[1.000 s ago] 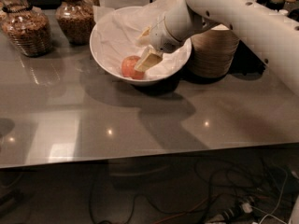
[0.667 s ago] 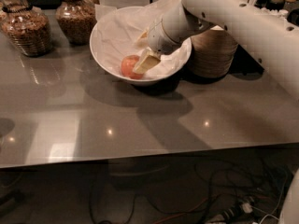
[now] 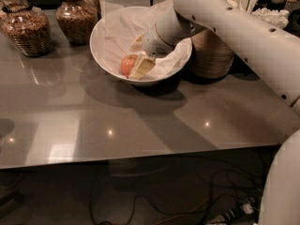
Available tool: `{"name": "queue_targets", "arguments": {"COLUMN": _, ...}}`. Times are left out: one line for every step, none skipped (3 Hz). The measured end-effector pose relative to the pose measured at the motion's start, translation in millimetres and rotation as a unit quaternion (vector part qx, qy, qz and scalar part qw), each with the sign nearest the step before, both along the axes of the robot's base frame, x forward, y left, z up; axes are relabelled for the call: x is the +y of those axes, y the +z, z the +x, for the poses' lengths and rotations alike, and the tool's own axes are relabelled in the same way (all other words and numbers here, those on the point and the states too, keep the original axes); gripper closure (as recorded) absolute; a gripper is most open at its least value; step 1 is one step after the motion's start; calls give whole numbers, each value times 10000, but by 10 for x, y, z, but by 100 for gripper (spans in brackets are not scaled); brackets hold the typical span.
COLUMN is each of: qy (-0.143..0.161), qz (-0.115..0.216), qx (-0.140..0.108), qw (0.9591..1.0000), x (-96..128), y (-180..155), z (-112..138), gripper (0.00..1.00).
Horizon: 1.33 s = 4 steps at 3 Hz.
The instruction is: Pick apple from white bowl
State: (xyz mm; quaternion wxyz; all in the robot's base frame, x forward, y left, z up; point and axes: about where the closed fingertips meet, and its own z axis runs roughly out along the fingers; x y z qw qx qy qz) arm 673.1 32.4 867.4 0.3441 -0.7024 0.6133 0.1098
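A grey table (image 3: 140, 125) carries the scene as the robot's white arm (image 3: 243, 32) sweeps in from the right and reaches down into the white bowl (image 3: 104, 62), a wide glossy dish lined with crumpled white paper (image 3: 122, 29) that stands toward the back of the table, just beside a stack of cream disposable bowls (image 3: 211, 55) and near two glass jars (image 3: 28, 29) of brown contents on the left; inside the bowl the gripper (image 3: 142, 65) sits low at the front, pressed up against the right side of the apple (image 3: 126, 64), a small reddish-orange fruit resting on the paper near the bowl's front wall; whether the gripper has clamped on the apple or merely rests against it cannot be told from this angle; by the look of things the reach into the bowl is done and the approach complete, while securing the fruit, lifting it clear of the rim and drawing the arm back are judged to be left; against the view of a second ago little differs, the apple lying in the same spot on the paper and the gripper a little lower beside it, with no lift begun
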Motion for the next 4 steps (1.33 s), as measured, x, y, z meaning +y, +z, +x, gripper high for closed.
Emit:
{"name": "queue_targets", "arguments": {"qy": 50, "qz": -20, "qx": 158, "qw": 9999, "x": 62, "y": -103, "z": 28, "gripper": 36}}
{"name": "queue_targets", "arguments": {"qy": 68, "qz": -38, "qx": 254, "qw": 9996, "x": 94, "y": -174, "z": 52, "gripper": 52}}
{"name": "queue_targets", "arguments": {"qy": 68, "qz": -37, "qx": 251, "qw": 9997, "x": 93, "y": -171, "z": 52, "gripper": 73}}
{"name": "queue_targets", "arguments": {"qy": 61, "qz": 18, "qx": 57, "qw": 10000, "x": 38, "y": 12, "z": 48, "gripper": 96}}
